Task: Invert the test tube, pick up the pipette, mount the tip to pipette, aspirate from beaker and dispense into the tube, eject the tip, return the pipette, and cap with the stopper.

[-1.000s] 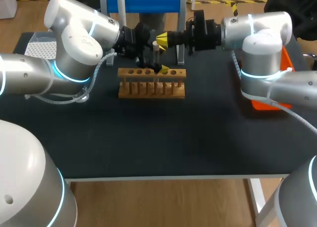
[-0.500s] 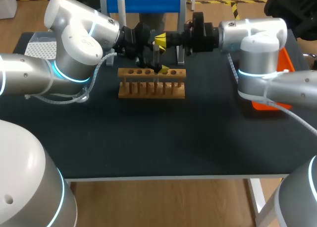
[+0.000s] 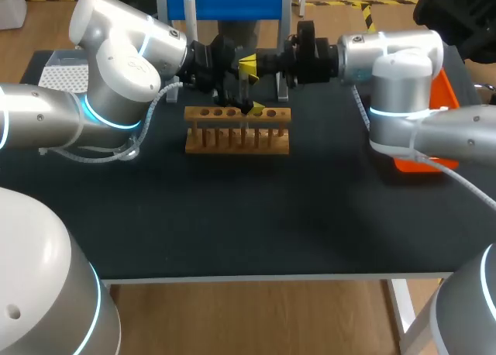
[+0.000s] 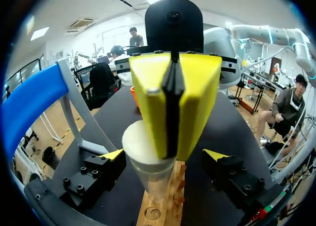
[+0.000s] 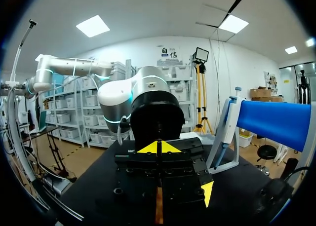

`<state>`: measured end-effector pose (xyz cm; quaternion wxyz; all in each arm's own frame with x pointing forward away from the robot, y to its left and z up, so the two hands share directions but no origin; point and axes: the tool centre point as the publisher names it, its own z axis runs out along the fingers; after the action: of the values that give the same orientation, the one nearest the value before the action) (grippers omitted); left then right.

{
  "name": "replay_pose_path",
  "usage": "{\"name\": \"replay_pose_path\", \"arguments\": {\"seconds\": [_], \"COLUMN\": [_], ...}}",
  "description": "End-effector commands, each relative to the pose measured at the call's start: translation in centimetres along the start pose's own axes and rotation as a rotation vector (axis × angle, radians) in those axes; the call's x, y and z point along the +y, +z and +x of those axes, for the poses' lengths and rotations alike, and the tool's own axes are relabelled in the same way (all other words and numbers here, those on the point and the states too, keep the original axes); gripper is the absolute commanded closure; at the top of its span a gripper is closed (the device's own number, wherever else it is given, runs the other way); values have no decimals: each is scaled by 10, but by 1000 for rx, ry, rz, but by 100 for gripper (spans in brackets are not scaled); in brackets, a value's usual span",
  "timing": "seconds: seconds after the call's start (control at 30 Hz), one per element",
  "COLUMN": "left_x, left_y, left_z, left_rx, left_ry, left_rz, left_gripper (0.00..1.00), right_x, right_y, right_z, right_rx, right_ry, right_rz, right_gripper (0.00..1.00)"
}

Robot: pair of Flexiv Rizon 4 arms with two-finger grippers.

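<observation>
left pincer [image 4: 164,155]: released; its two yellow tips stand wide apart, one on either side of the test tube [image 4: 149,172], and neither touches it.
right pincer [image 3: 248,63]: clenched; its yellow fingers are pressed flat together with only a dark seam between them. It faces the left pincer head-on.
test tube: upright between the left pincer's spread fingers, pale end uppermost. The right pincer's closed tips cover part of that upper end, but whether they touch it cannot be told.
wooden rack [image 3: 236,130]: directly under both pincers, with its row of holes beneath the tube. Whether the tube's lower end sits in a hole cannot be told.
pipette [image 5: 224,132]: hanging on the stand, off to one side of the right pincer and well apart from both sets of fingers.
stand [image 3: 232,2]: a blue bar on a grey frame, just beyond the two pincers.
orange tray [image 3: 415,166]: well behind the right pincer, partly under the right arm.
table [image 3: 271,215]: a dark top that carries the rack under the pincers.
</observation>
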<state>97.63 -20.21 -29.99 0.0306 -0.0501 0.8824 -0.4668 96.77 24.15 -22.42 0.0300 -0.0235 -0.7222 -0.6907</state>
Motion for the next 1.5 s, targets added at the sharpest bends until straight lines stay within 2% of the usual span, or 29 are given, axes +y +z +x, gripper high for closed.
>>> {"name": "replay_pose_path", "arguments": {"seconds": [0.03,0.43,0.67,0.7,0.8,0.83,0.87,0.9,0.93,1.13,1.5], "left_x": [0,0,0,0,0,0,0,0,0,0,0], "left_y": [0,0,0,0,0,0,0,0,0,0,0], "left_z": [0,0,0,0,0,0,0,0,0,0,0], "left_rx": [1,1,1,1,1,1,1,1,1,1,1], "left_ry": [0,0,0,0,0,0,0,0,0,0,0], "left_rz": [-1,-1,-1,-1,-1,-1,-1,-1,-1,-1,-1], "left_gripper": [0,0,0,0,0,0,0,0,0,0,0], "right_x": [-9,-26,-15,-12,-4,-1,2,5,7,22,23], "right_y": [2,4,2,1,-2,-3,-4,-5,-7,-23,-81], "right_z": [-6,-6,-10,-10,-10,-9,-9,-8,-8,-4,4], "right_rx": [15,33,22,23,22,22,18,13,10,-4,-76], "right_ry": [25,66,54,48,33,27,21,16,11,-30,-157], "right_rz": [-6,-5,-66,-82,-111,-123,-126,-128,-136,-132,72], "right_gripper": [100,100,100,97,80,72,58,5,0,0,0]}}
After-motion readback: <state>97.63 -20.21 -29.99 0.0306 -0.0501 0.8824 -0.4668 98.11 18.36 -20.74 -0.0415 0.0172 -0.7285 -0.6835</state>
